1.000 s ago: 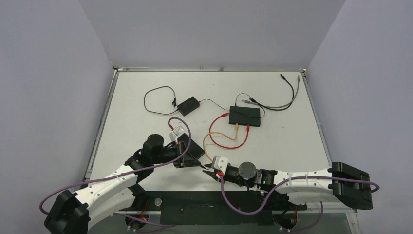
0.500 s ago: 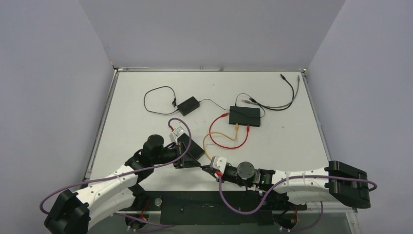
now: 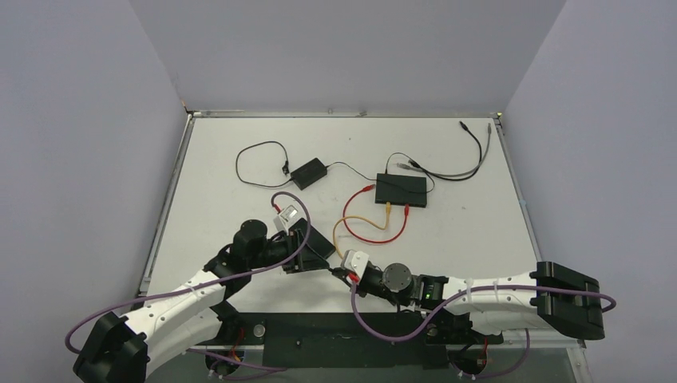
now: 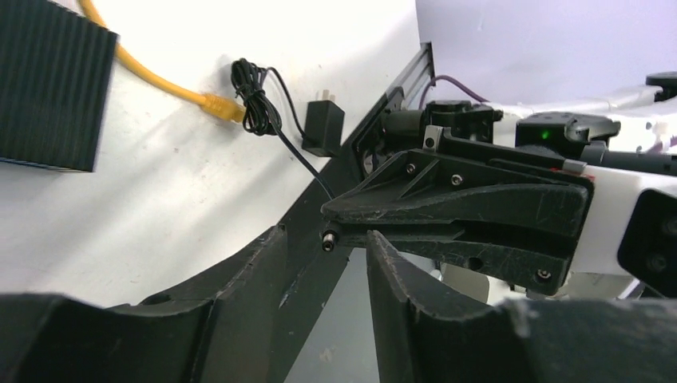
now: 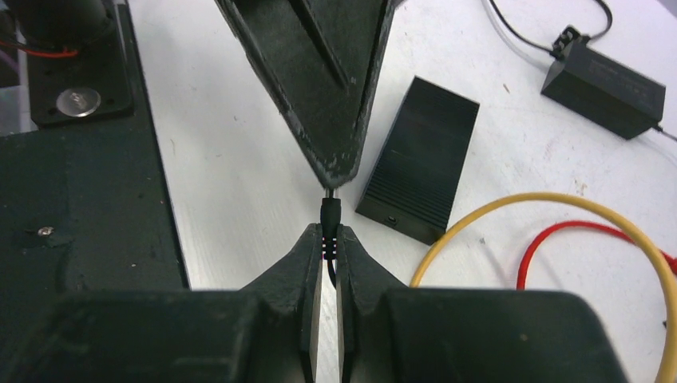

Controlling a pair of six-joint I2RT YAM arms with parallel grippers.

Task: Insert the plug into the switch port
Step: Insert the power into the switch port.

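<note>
Near the table's (image 3: 223,199) front, right tool (image 5: 327,236) pinches plug (image 5: 329,214).

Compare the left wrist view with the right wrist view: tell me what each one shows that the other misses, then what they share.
Only the left wrist view: the yellow cable's connector, a bundled black cord, a small black wall adapter, and the right tool seen from outside.
Only the right wrist view: the red cable, a black power brick, and the left tool seen from outside as a dark wedge.
Both: the plug pinched in the right tool, the ribbed black box, the yellow cable and the white table.
</note>
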